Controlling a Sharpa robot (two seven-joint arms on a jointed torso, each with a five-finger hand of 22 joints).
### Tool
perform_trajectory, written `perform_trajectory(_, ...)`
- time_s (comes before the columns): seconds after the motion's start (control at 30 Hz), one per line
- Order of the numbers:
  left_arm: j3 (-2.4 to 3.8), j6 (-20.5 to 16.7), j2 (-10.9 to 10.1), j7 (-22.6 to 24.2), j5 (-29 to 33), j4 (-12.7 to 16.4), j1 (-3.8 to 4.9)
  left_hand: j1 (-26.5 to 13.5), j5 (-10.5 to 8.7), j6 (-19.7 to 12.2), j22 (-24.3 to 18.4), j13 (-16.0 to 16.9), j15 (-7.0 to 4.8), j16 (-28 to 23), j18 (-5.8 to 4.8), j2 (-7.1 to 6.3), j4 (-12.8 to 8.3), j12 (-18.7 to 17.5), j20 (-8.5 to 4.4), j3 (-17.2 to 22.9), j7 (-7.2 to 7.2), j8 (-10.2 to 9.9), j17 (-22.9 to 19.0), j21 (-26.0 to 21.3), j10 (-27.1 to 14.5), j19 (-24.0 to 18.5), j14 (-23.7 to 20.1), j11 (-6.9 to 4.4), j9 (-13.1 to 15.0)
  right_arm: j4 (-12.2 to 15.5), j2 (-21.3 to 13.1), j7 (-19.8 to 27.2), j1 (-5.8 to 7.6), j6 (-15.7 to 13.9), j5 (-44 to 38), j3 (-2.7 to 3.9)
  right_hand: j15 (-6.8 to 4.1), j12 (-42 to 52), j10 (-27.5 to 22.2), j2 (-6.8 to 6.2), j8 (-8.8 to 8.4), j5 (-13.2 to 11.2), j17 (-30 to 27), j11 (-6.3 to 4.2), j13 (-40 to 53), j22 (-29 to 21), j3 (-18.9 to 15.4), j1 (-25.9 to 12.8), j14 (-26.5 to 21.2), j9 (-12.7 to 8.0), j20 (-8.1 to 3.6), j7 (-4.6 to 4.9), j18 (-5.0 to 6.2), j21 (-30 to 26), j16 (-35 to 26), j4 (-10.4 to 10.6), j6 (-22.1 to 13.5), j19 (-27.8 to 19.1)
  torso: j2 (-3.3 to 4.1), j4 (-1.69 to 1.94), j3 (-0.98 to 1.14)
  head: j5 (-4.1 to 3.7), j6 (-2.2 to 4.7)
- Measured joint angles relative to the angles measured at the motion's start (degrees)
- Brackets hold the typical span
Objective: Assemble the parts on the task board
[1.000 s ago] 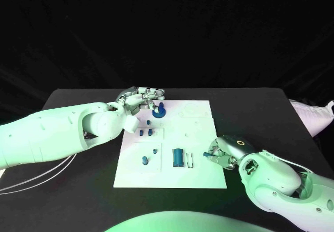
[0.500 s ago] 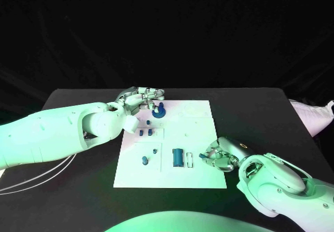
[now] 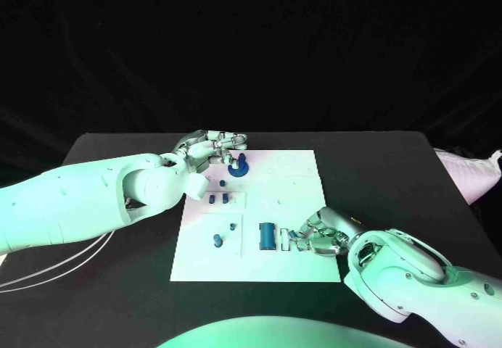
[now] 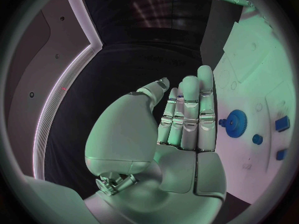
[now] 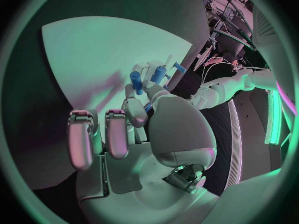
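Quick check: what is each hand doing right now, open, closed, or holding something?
Left hand: open, fingers straight, holding nothing, beside the blue gear.
Right hand: holding a small blue part in its fingertips over the task board.

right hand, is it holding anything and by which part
The right hand pinches a small blue part between fingertips; where on the part cannot be told. The left hand holds nothing.

Left hand [image 3: 212, 147] by blue gear [image 3: 239, 169], right hand [image 3: 319, 233] on task board [image 3: 293, 192]
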Motion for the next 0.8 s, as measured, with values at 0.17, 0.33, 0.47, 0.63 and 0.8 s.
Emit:
perform_trajectory(0.17,0.00,0.01,0.01,-0.01,0.00,0.03,0.00,0.00,0.00,0.00,0.00,0.00,0.00,0.00,0.00,0.00,0.00,0.00,0.00,0.00,0.00,0.00,0.00,0.00,0.00,0.00,0.00,0.00,0.00,-0.45,0.95,-0.33,0.02,-0.01,0.81,0.00,0.00,0.32,0.10,-0.10,0.18,0.02,0.00,-0.10,0.23,0.00,-0.39,-0.69,0.00,0.03,0.00,0.09,0.00,0.00,0.00,0.53,0.29,0.00,0.00,0.00,0.01,0.09,-0.07)
perform_trajectory(0.33,0.00,0.01,0.01,-0.01,0.00,0.06,0.00,0.00,0.00,0.00,0.00,-0.01,0.00,0.00,0.01,0.00,0.00,0.00,0.00,0.00,0.00,0.00,0.00,0.00,0.00,0.00,0.00,0.00,0.00,-1.06,1.69,-0.69,0.07,0.07,0.88,0.00,-0.33,0.32,0.21,-0.47,0.19,0.02,-0.01,-0.21,0.23,-0.01,-0.79,-1.06,-0.05,0.18,-0.13,-0.16,0.00,0.00,0.00,0.93,0.55,0.13,0.00,0.00,-0.01,0.16,-0.13)
perform_trajectory(0.47,0.00,0.01,-0.01,-0.01,0.00,0.13,0.00,0.00,0.00,0.00,0.00,-0.01,0.00,0.00,0.00,0.00,0.00,0.00,0.00,0.00,0.00,0.00,0.00,0.00,0.00,0.00,0.00,0.00,0.00,-1.71,2.14,-0.90,0.10,0.26,0.87,0.00,-0.39,0.32,0.21,-0.46,0.19,0.02,-0.01,-0.21,0.23,-0.01,-0.78,-1.53,0.01,0.21,-0.21,-0.02,0.00,0.00,0.00,0.93,0.81,0.21,-0.01,-0.03,-0.01,0.27,-0.20)
perform_trajectory(0.63,0.00,0.02,-0.03,-0.01,0.00,0.17,0.00,0.00,0.00,0.00,0.01,-0.01,0.00,0.00,0.00,0.00,0.00,0.00,0.00,0.00,0.00,0.00,0.01,0.00,0.00,0.00,0.00,0.00,0.00,-2.18,2.72,-1.02,0.12,0.44,0.67,0.00,-0.39,0.32,0.21,-0.46,0.19,0.02,-0.01,-0.21,0.23,-0.01,-1.02,-1.53,0.01,0.32,-0.21,-0.05,0.00,0.00,0.00,1.16,0.84,0.21,-0.01,-0.05,0.02,0.35,-0.25)
perform_trajectory(0.8,0.00,0.02,-0.04,-0.02,0.00,0.21,0.00,0.00,0.00,0.00,0.01,-0.02,0.00,0.00,0.00,0.00,0.00,0.00,0.00,0.00,0.00,0.00,0.01,0.00,0.00,0.00,0.00,0.00,0.00,-2.53,3.28,-1.09,0.22,0.52,0.26,0.00,-0.39,0.32,0.21,-0.46,0.19,0.02,-0.02,-0.20,0.22,-0.02,-1.02,-1.53,0.01,0.33,-0.21,-0.05,0.00,0.00,-0.01,1.16,0.84,0.21,-0.03,-0.04,0.02,0.36,-0.27)
